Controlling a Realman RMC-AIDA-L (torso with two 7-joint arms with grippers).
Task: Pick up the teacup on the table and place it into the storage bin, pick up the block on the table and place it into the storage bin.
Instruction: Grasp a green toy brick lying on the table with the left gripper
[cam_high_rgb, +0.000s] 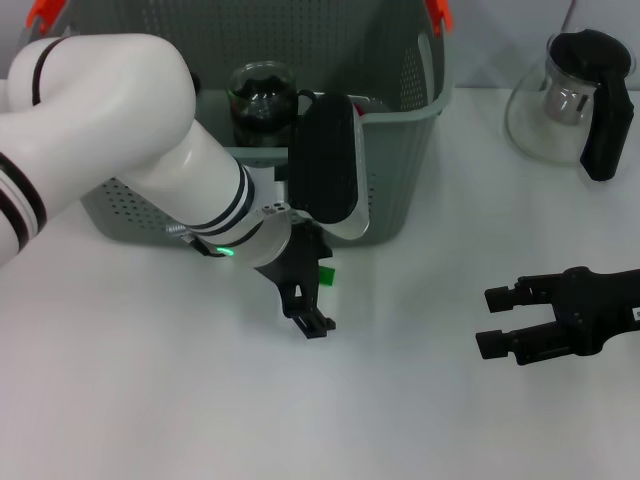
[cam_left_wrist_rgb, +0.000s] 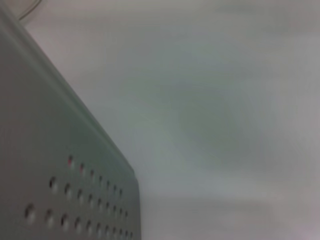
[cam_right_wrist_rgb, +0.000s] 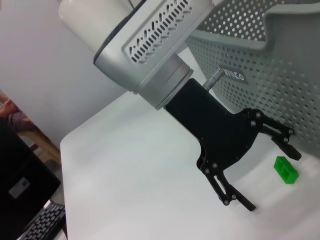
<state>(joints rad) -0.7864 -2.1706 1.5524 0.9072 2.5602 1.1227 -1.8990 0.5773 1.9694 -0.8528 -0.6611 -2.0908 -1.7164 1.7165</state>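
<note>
Block, small and green, sits on the white table just in front of the bin, close to its near wall. Around it hangs the left gripper, fingers spread wide apart, one tip between block and bin wall, the other on the block's near side; neither finger touches the block. From the head view only a sliver of green shows behind the black fingers. A dark glass cup already stands upright inside the grey perforated bin, towards its far side. Off to the right and well apart, the right gripper is held well above the table, fingers parted, holding nothing. A glass teapot with a black handle stands at the far right of the table.
</note>
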